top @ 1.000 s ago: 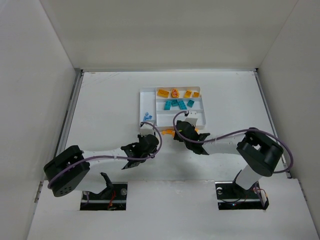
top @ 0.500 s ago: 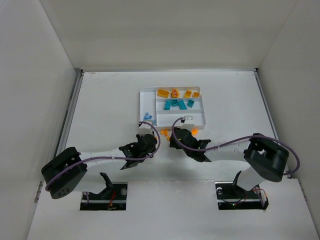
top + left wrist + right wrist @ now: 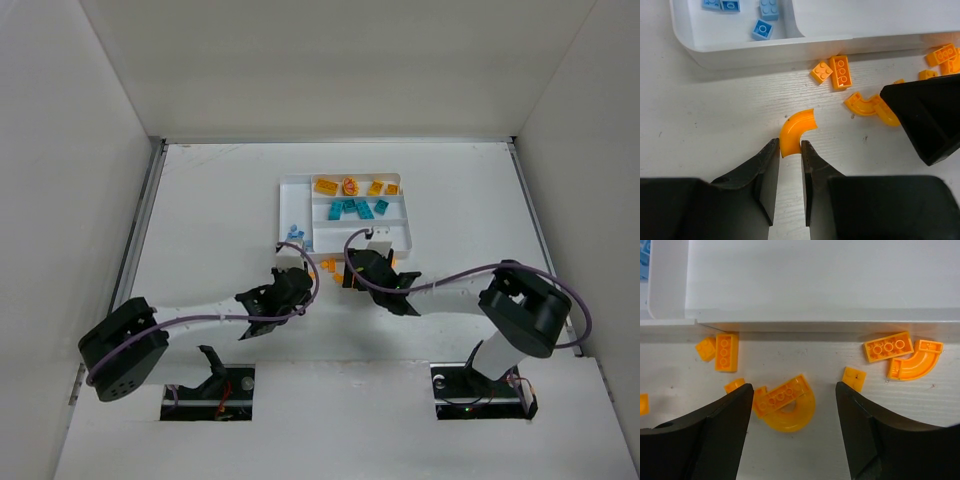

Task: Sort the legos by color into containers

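Note:
The white tray (image 3: 360, 232) holds yellow-orange bricks (image 3: 326, 185), a yellow piece with a red mark (image 3: 351, 185), teal bricks (image 3: 352, 208) and light blue bricks (image 3: 296, 233). Loose orange pieces lie on the table at its near edge. My left gripper (image 3: 789, 146) is shut on the end of an orange curved piece (image 3: 796, 127); it also shows in the top view (image 3: 290, 283). My right gripper (image 3: 794, 390), seen from above (image 3: 366, 268), is open wide over an orange brick (image 3: 782, 395) lying on an orange ring piece (image 3: 790, 417).
Around the right gripper lie an orange brick (image 3: 726, 352), a small square (image 3: 855, 378), a longer brick (image 3: 888, 346) and a curved piece (image 3: 916, 363). The tray wall (image 3: 815, 325) runs just beyond them. The right gripper's black finger (image 3: 925, 120) is close to the left gripper.
The right gripper shifted slightly toward the near side. The left gripper barely moved.

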`<state>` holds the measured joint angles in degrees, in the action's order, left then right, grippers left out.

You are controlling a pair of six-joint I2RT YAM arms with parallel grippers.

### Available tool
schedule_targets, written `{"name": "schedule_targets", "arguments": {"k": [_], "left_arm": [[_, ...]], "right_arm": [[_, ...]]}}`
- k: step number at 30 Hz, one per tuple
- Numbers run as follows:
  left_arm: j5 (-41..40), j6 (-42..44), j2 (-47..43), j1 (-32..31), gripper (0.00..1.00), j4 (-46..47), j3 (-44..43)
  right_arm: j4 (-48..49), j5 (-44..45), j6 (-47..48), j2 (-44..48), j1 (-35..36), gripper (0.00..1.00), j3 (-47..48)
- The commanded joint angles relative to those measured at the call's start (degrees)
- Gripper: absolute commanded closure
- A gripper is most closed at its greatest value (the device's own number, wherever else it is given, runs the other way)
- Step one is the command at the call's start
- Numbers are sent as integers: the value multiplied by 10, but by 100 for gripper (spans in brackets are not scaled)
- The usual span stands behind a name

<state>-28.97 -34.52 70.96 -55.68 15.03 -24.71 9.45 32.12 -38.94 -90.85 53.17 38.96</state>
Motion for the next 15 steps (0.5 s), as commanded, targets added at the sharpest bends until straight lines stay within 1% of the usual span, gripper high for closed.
{"name": "schedule_targets", "arguments": {"k": [1, 6, 10, 13, 15], "left_arm": [[-5, 4, -21, 5, 87, -6, -1], [1, 5, -33, 12, 87, -9, -9], [11, 7, -43, 22, 87, -10, -19], [13, 9, -48, 25, 87, -13, -29], [15, 10, -48, 27, 87, -14, -37]], "right_arm": [[19, -5, 25, -5, 13, 25, 24], [20, -21, 30, -20, 13, 24, 23], [27, -31, 33, -30, 21, 26, 25], [30, -31, 32, -37, 22, 32, 23], [31, -30, 33, -41, 22, 41, 23]]}}
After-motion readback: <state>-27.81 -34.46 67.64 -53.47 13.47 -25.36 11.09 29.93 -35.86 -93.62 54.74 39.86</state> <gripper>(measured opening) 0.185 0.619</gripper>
